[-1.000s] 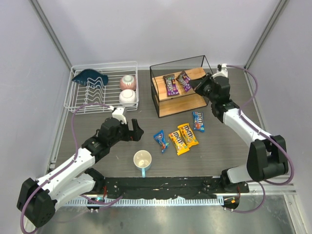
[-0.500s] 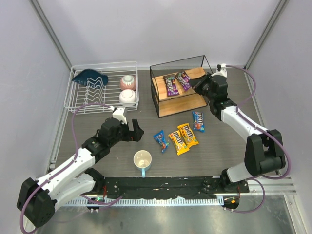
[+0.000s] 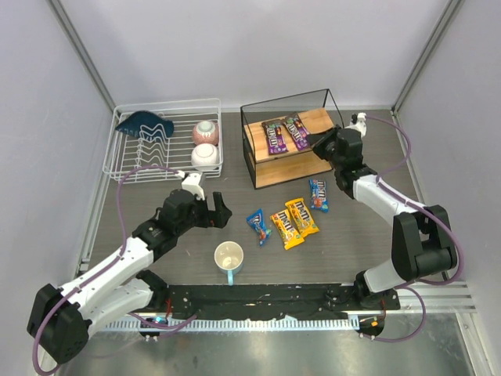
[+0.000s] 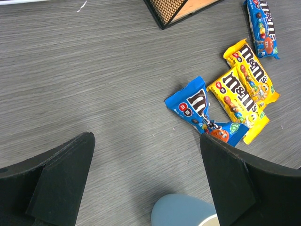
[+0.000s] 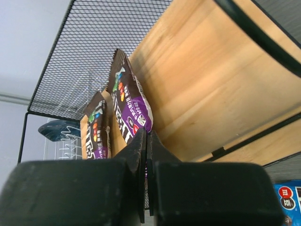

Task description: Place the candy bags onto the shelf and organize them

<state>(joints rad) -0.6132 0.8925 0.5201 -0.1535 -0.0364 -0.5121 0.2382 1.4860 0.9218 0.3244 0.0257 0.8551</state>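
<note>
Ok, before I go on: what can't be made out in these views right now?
Right wrist view: the right gripper hides the lower edge of the nearer purple bag, so whether it is pinched or only touched is unclear.
Top view: the lower board of the shelf is partly covered by the upper board.
Left wrist view: the mug and the far blue bag are cut off by frame edges.

High rear camera looks down; wrist cameras closely face table (image 4: 94,70), shelf (image 5: 211,84).
</note>
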